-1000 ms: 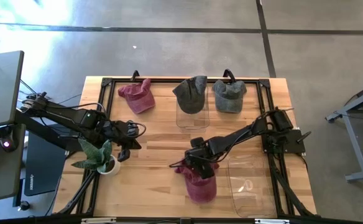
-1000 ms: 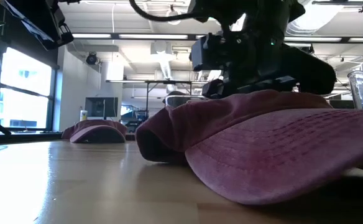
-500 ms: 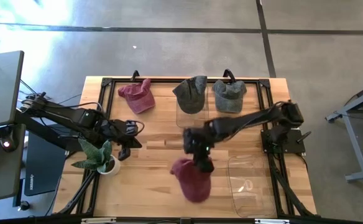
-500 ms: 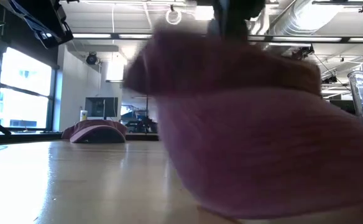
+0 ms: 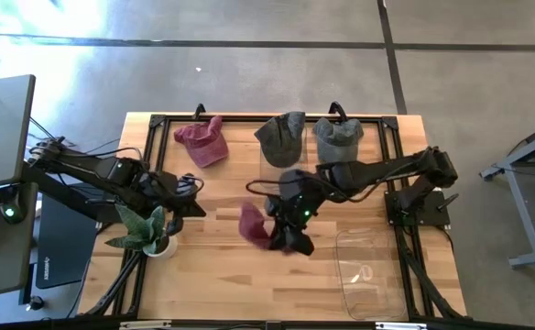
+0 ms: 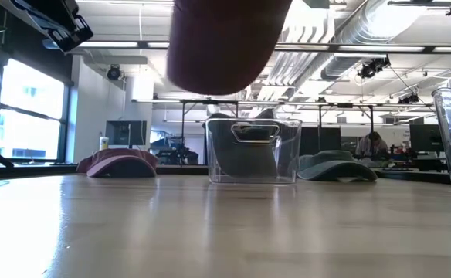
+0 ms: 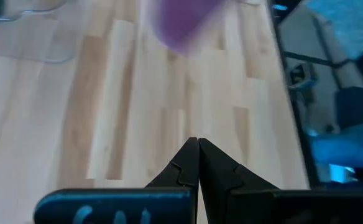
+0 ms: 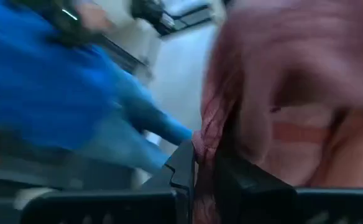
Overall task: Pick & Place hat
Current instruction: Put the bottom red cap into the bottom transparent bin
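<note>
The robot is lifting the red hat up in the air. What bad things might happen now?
The right gripper pinches only a fold of the maroon hat, so it might slip and drop onto the table. The dangling hat could also bump the clear bin holding the dark gray hat if carried that way.

Two dark, slender jointed arms with black cables, each ending in tapered black fingers (image 7: 197, 168)
</note>
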`<action>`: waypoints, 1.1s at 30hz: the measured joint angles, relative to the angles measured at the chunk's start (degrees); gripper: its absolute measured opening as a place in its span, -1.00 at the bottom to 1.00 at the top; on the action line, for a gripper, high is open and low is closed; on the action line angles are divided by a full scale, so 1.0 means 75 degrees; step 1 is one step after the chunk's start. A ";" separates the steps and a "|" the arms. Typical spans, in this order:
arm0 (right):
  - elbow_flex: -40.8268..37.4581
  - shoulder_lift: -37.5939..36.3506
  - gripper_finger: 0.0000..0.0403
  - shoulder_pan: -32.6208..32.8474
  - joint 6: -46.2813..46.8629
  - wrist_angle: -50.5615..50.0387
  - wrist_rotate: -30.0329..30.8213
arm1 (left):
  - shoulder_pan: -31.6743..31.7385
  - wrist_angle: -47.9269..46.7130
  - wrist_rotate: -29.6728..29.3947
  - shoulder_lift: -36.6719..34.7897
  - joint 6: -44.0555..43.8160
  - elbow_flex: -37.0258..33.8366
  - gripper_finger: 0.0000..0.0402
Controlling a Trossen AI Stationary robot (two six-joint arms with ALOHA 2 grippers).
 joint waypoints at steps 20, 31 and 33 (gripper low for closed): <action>0.0182 0.0642 -0.86 0.0459 -0.0596 -0.0988 0.4066 | -0.0002 -0.0595 0.0633 -0.1072 0.0368 -0.0002 -1.00; 0.0150 0.3597 -0.56 0.1082 -0.0319 0.0283 0.2484 | -0.0002 -0.1257 0.0630 -0.1046 0.0294 -0.0003 -1.00; 0.0150 0.3723 -0.44 0.1044 -0.0179 0.0471 0.1827 | -0.0002 -0.1274 0.0627 -0.1051 0.0208 0.0000 -1.00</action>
